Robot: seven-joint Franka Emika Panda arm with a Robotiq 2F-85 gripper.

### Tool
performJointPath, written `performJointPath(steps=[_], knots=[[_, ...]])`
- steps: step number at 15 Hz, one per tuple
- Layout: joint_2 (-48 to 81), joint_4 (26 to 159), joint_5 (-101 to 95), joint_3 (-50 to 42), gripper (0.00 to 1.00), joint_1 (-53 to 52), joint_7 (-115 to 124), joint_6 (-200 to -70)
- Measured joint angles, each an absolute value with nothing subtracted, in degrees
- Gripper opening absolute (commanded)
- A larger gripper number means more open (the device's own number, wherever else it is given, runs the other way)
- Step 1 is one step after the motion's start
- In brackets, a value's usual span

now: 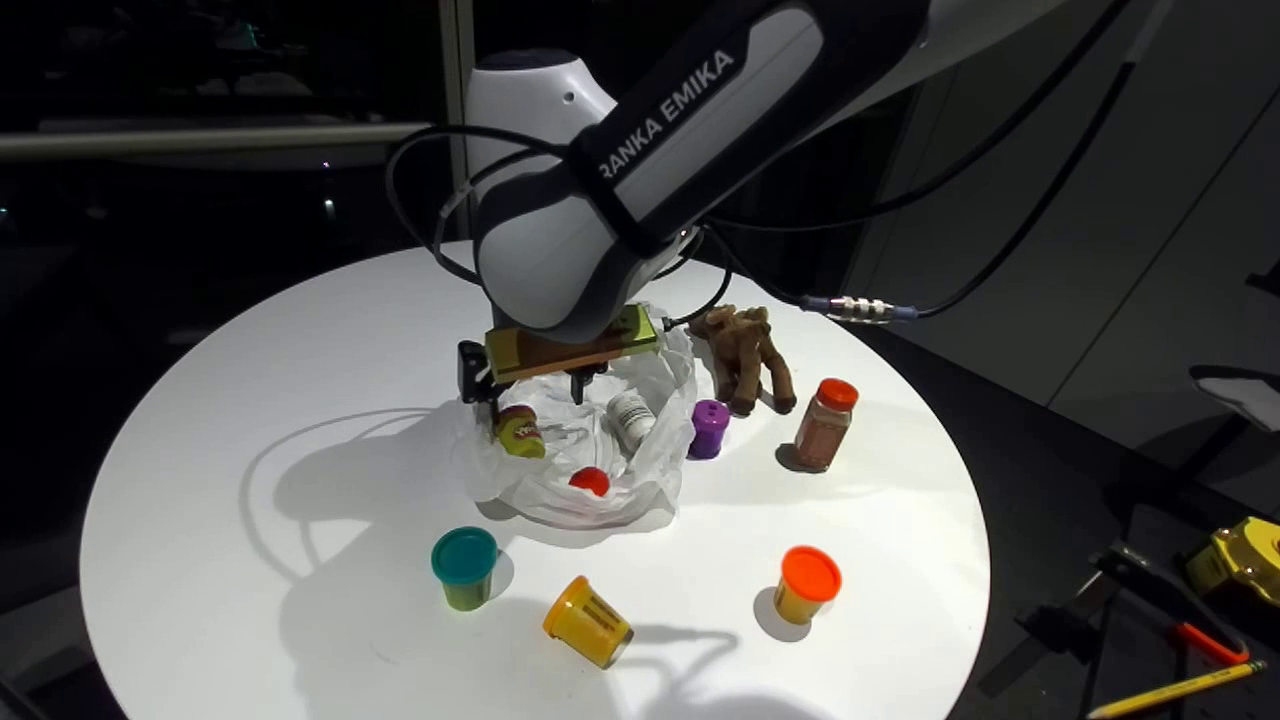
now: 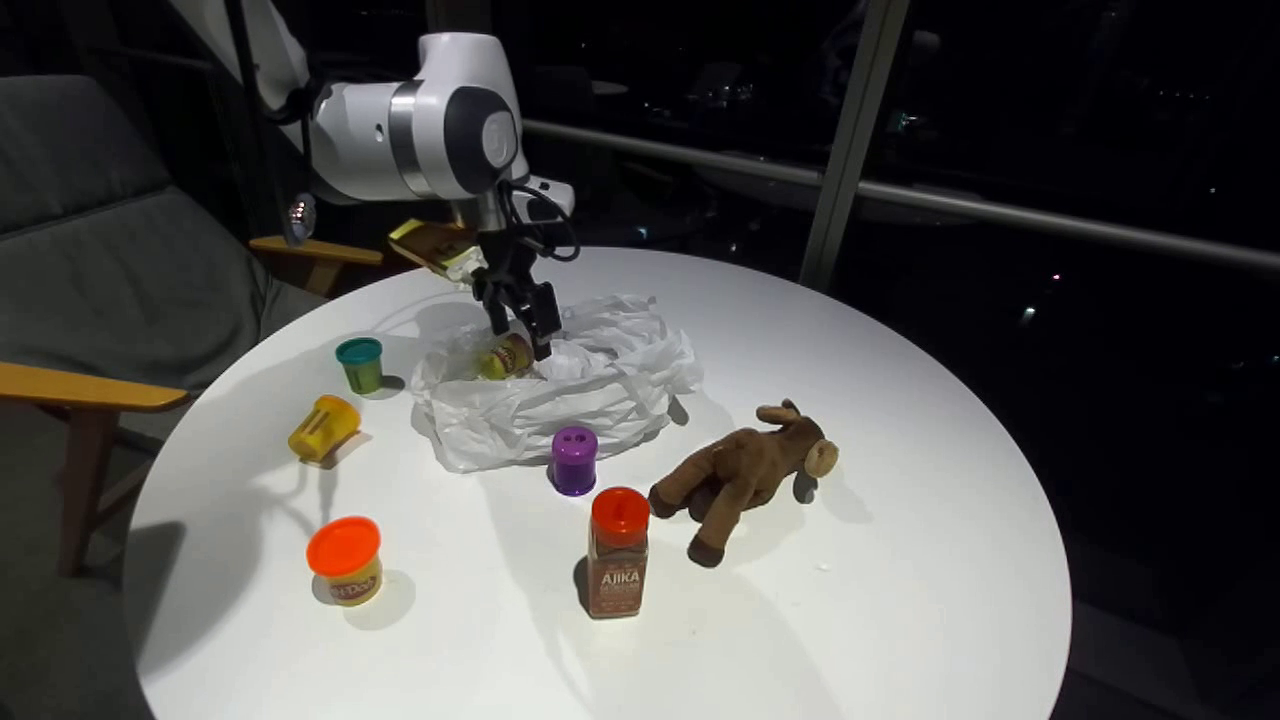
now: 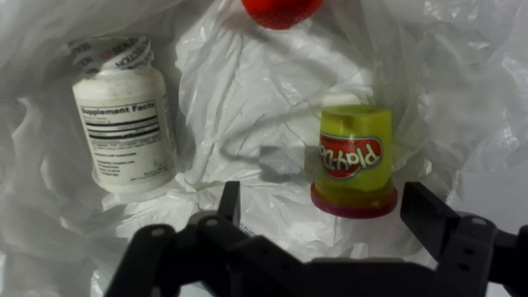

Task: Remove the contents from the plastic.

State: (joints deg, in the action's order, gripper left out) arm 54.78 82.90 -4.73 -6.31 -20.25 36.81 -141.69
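The plastic bag (image 2: 560, 410) sits thin, whitish, wrinkled and glossy on the round table (image 2: 850, 620), its mouth gaping. In it are a yellow Play-Doh tub (image 3: 354, 161) with a purplish-red lid, a white supplement bottle (image 3: 128, 132) and a round red thing (image 1: 590, 482) (the wrist view catches only part of it). The gripper (image 3: 324, 202) is released, jaws wide apart over the bag. Outside it are a brown plush animal (image 2: 745, 470), red-capped Ajika jar (image 2: 617, 570), purple container (image 2: 574, 465), teal-lidded tub (image 1: 465, 570), orange-yellow tub (image 1: 592, 626) on its side and orange-lidded Play-Doh tub (image 2: 346, 565).
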Motion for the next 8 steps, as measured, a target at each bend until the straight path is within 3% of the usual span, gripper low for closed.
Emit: performJointPath(steps=[8], knots=[[57.7, 80.0, -4.7, -5.6, 1.0, -20.3, 37.0, -136.7]])
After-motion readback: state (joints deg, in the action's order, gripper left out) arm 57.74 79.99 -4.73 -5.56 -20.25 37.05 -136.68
